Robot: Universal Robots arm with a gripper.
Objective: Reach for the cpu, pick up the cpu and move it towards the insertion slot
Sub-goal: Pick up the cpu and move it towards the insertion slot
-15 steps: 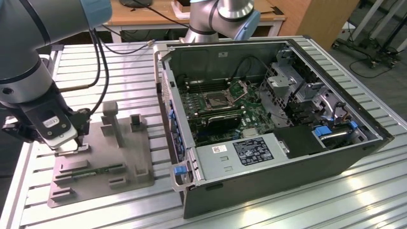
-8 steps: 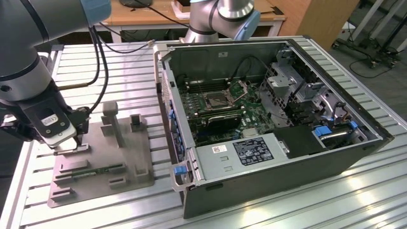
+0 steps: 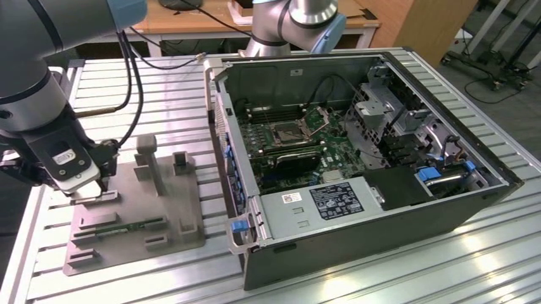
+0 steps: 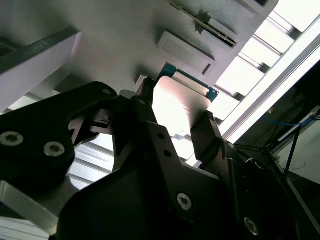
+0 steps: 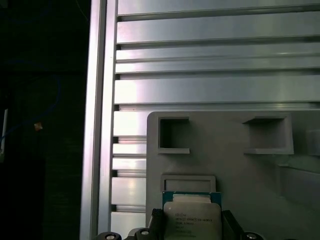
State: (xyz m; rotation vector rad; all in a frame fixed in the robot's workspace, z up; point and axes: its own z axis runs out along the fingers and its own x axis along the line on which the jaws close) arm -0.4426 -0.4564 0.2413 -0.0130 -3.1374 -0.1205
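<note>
The cpu is a small square chip with a shiny silver top and a green rim. It sits between my gripper's two dark fingers, which press on its two opposite sides, just over a shallow recess of the grey plastic tray. In the second wrist view the cpu glares bright between the fingers. In the exterior view my gripper is at the tray's corner on the exterior view's left. The insertion slot lies inside the open computer case, well to the exterior view's right.
The open computer case stands on the ribbed metal table, its wall between tray and socket. Upright posts rise from the tray, and a green memory strip lies in it. Another arm's base stands behind the case.
</note>
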